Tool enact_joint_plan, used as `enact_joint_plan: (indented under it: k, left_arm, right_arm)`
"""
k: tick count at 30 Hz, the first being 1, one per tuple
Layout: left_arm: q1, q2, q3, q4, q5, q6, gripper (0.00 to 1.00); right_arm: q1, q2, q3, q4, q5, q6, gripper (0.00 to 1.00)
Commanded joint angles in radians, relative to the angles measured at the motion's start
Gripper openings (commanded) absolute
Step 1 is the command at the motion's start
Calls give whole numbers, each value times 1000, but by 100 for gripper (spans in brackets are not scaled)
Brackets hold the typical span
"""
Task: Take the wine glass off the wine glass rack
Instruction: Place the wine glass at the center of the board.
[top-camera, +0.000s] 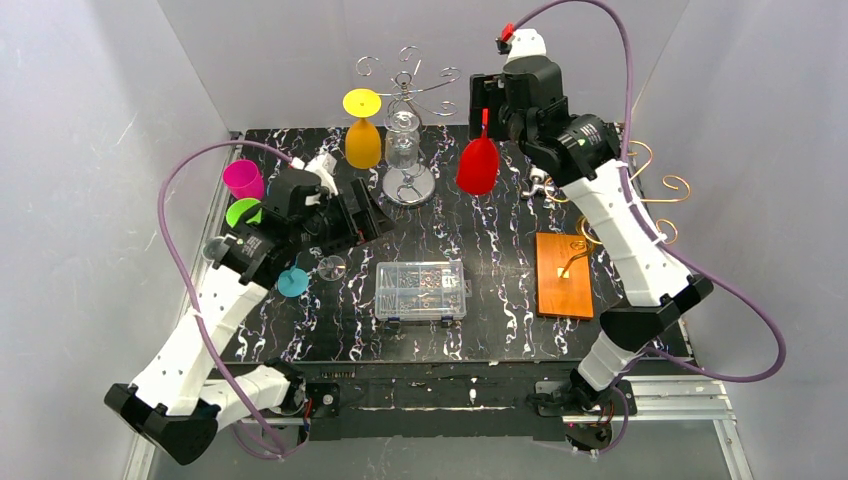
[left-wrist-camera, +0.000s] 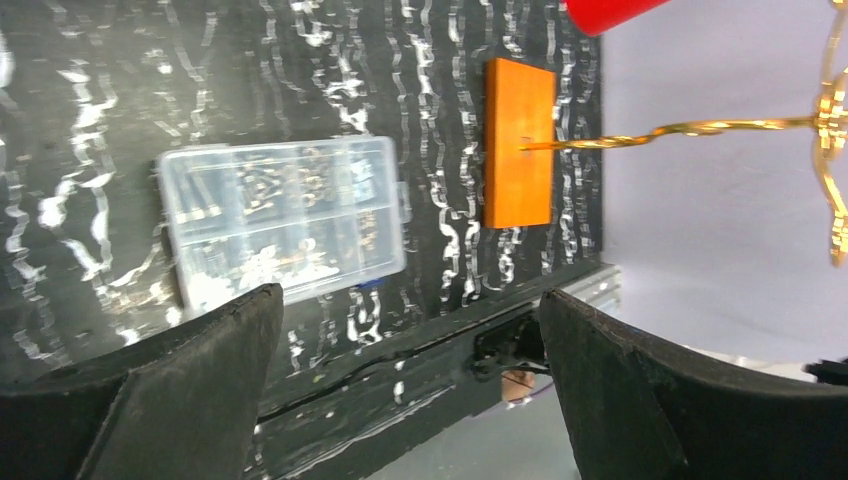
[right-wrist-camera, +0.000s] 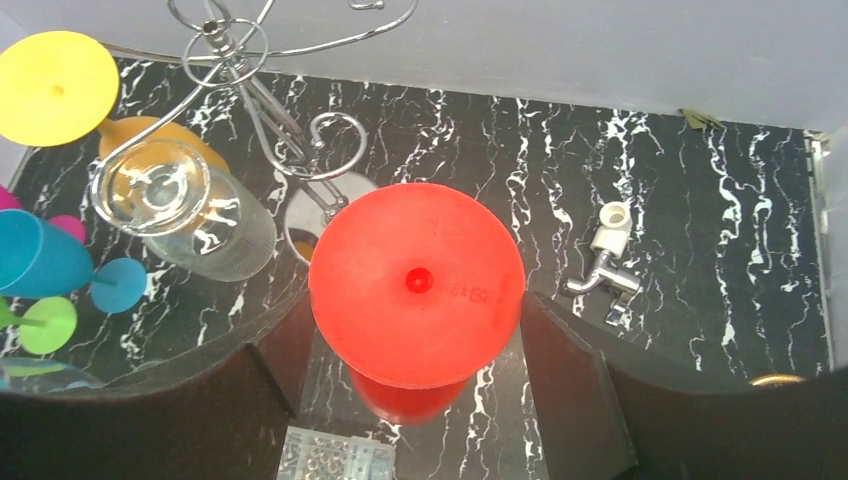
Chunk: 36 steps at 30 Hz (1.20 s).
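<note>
My right gripper (top-camera: 488, 100) is shut on the foot of a red wine glass (top-camera: 478, 165), which hangs upside down in the air just right of the silver wire rack (top-camera: 405, 85). In the right wrist view the red foot (right-wrist-camera: 415, 280) sits between my dark fingers (right-wrist-camera: 575, 390), clear of the rack (right-wrist-camera: 250, 60). A yellow-orange glass (top-camera: 363, 140) and a clear glass (top-camera: 403, 140) hang upside down on the rack. My left gripper (top-camera: 385, 225) is open and empty, high over the left of the table; its jaws stand wide apart in the left wrist view (left-wrist-camera: 410, 340).
A clear parts box (top-camera: 422, 290) lies at the table's middle front. A wooden block (top-camera: 565, 275) bears a gold wire rack (top-camera: 640, 190) at right. A small metal tap (top-camera: 538, 185) lies behind it. Magenta (top-camera: 243, 180), green (top-camera: 243, 212) and blue (top-camera: 292, 282) cups stand at left.
</note>
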Motion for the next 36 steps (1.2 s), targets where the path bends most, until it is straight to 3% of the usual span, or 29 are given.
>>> enact_joint_plan:
  k: [1,6,12,36]
  left_arm:
    - [-71,-39,-89,257,-19,-132,99]
    - [-143,-12,-165,461,-66,-198,99]
    - [-155,33,-260,769,-34,-261,99]
    - [-115,37,-452,1304,80,-445,99]
  right_arm:
    - [-4,-61,6,-22,-53,41,72]
    - [-3,-71,46,-80,-127,81,72]
    - [-2,-72,89,-116,-226,133,72]
    - [-5,-47,206,-107,-356,275,72]
